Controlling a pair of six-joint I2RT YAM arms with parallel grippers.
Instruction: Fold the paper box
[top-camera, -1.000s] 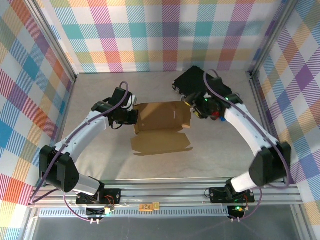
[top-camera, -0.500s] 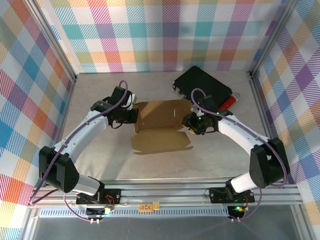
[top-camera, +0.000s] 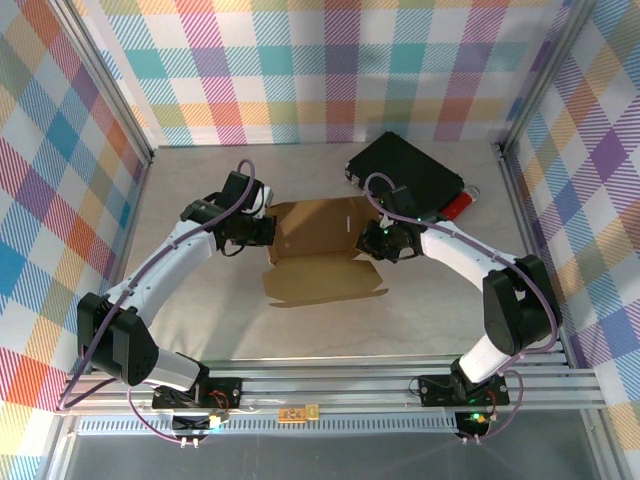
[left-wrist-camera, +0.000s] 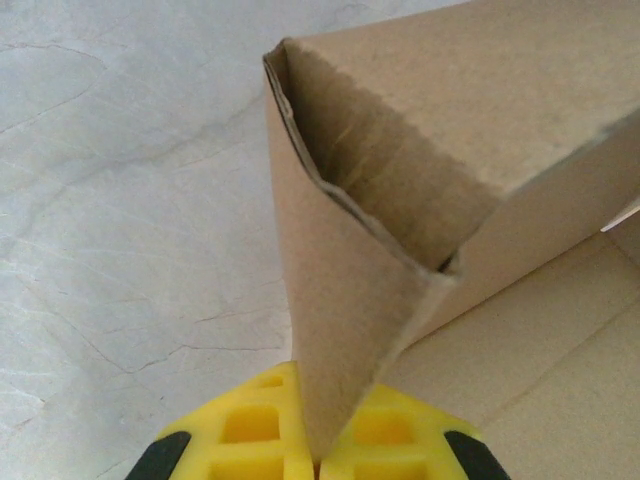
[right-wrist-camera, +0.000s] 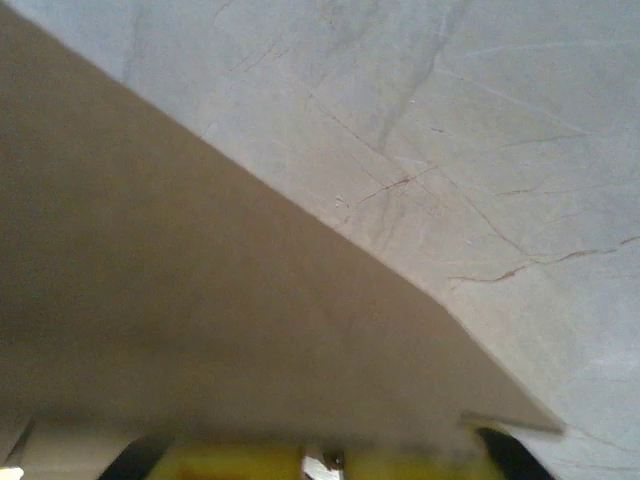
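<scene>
The paper box, a brown cardboard sheet partly folded up, lies mid-table with its front flap flat. My left gripper is at its left edge, shut on a raised side flap. In the left wrist view that flap runs edge-on between the yellow fingers of the left gripper. My right gripper is against the box's right edge. In the right wrist view a broad cardboard face lies across the yellow fingertips of the right gripper, which stand nearly together. Whether cardboard is pinched there I cannot tell.
A black rectangular case lies at the back right, with a red object beside it. Metal frame posts and chequered walls bound the table on three sides. A rail runs along the near edge.
The right arm has swung left from the black case to the box's right edge, and its jaws have closed. The left arm and its grip have not moved.
</scene>
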